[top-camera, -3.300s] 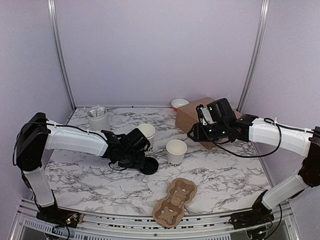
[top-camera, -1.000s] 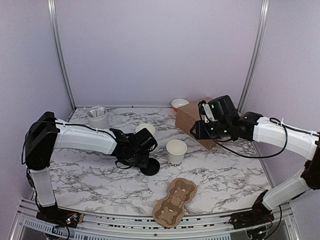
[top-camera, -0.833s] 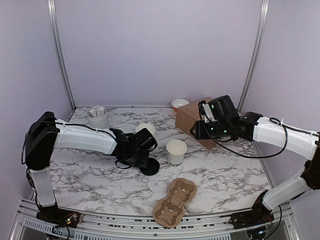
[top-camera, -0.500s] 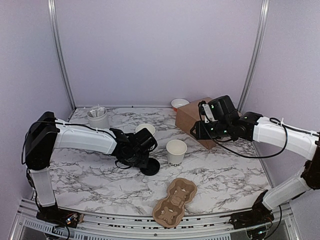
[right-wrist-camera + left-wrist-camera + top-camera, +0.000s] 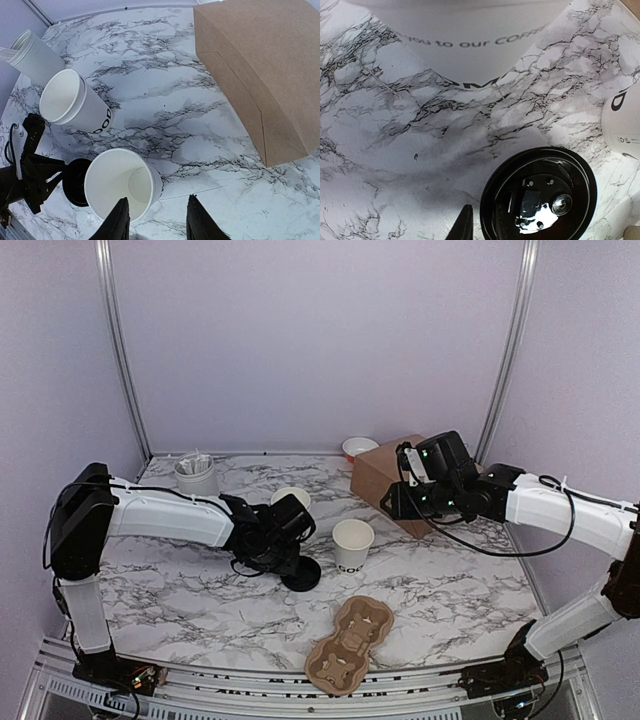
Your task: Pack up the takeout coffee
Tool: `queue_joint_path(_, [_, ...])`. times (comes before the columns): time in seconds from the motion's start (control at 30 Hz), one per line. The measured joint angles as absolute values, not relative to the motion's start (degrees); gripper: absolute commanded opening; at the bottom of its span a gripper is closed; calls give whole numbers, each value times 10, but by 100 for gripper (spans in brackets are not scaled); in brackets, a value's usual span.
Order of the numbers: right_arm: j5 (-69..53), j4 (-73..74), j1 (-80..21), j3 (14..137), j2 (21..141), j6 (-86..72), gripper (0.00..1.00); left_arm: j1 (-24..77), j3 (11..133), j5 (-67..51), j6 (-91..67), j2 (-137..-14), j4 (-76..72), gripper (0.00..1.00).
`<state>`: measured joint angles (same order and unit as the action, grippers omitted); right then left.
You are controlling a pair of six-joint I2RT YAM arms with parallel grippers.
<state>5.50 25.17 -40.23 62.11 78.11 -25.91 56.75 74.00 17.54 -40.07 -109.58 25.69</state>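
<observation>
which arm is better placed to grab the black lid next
Left. The left gripper sits low right beside the black lid, which fills much of its wrist view. The right gripper hangs over by the cardboard box, with an open cup between it and the lid.

Cardboard box (image 5: 370,478), pulp tray (image 5: 350,643), canister (image 5: 197,480)

Lab booth: lilac walls (image 5: 320,340), marble tabletop (image 5: 460,590)

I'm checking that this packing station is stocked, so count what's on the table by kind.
Paper cups: 3
Black lid: 1
Canister of sticks: 1
White bowl: 1
Brown box: 1
Pulp cup carrier: 1
Total: 8
</observation>
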Motion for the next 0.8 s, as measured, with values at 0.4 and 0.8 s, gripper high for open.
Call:
queue_joint_path(0.4, [55, 251, -402, 621, 781, -259, 37, 568, 742, 164, -399, -1098, 257, 25])
queue_joint_path(0.8, [55, 254, -402, 621, 781, -259, 37, 568, 743, 164, -396, -1123, 257, 11])
